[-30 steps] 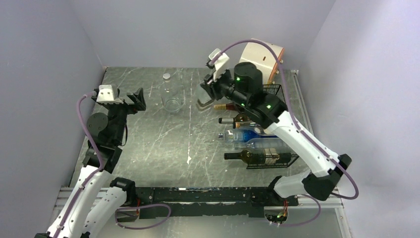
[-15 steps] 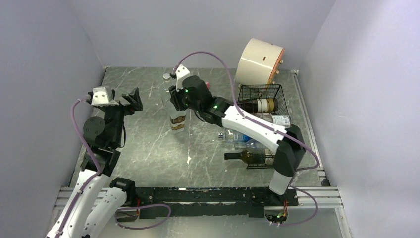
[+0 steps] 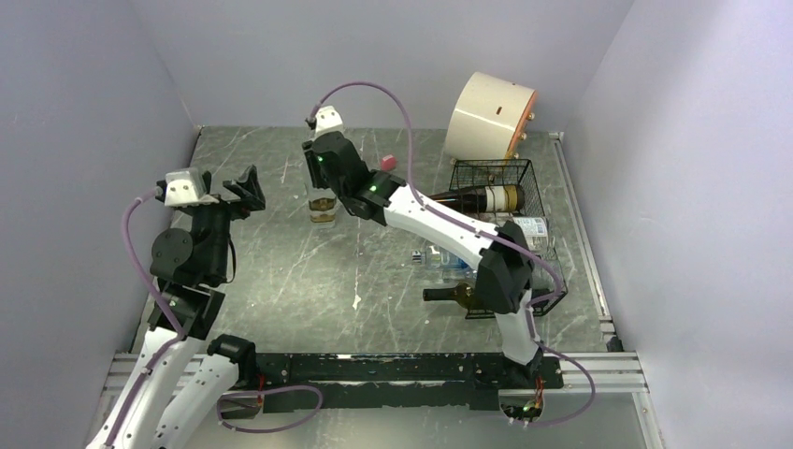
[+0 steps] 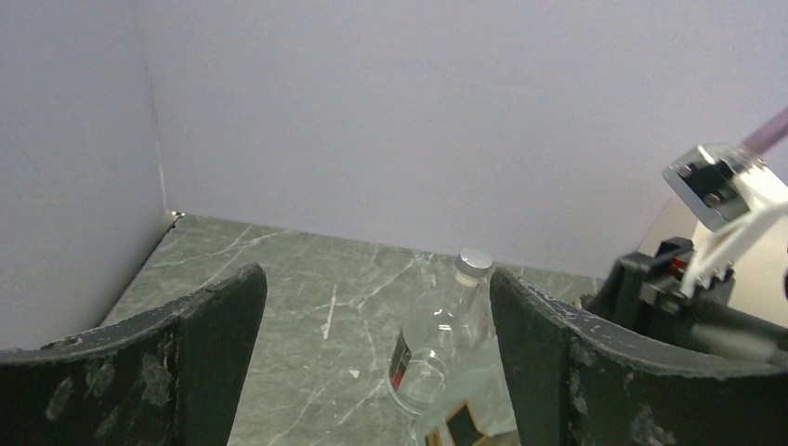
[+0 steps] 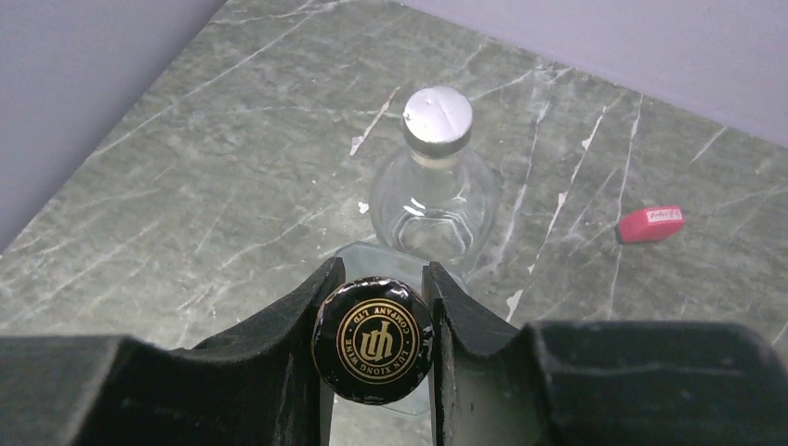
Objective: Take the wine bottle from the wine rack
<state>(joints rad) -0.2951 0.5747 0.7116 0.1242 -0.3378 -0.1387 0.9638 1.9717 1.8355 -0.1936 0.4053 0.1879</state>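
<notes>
Right wrist: wine bottle (image 5: 374,330) cap clamped between the right jaws; left jaws wide.

wine rack (image 3: 486,178) right of centre, wine bottle (image 3: 323,208) upper centre.
drum (image 3: 494,117) behind rack, upper right; wine bottle well left of rack; clear bottle (image 5: 435,186) just behind it, right wrist view.

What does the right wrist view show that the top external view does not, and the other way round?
Only the right wrist view shows the gold print on the black cap of the wine bottle, clamped in the right hand, and the silver cap of a clear bottle behind it. Only the top external view shows the wine rack with bottles lying in it, the cream drum and the open left hand. Both show the small pink item and the marbled table.
</notes>
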